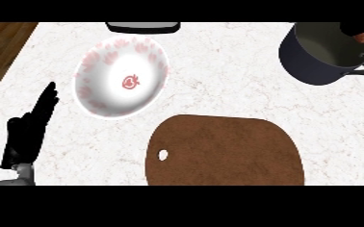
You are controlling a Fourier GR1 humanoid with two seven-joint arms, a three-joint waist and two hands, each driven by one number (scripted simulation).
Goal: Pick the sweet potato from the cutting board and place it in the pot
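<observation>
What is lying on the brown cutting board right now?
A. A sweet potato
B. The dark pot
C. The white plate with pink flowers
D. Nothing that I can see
D. The cutting board shows only its bare brown top and a small hole near its left edge; the plate sits apart at upper left, and the pot stands at upper right.

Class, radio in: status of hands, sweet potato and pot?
Left hand open, resting. Right hand over pot, fingers unclear. Sweet potato partly visible at right hand; cutting board bare.
</observation>
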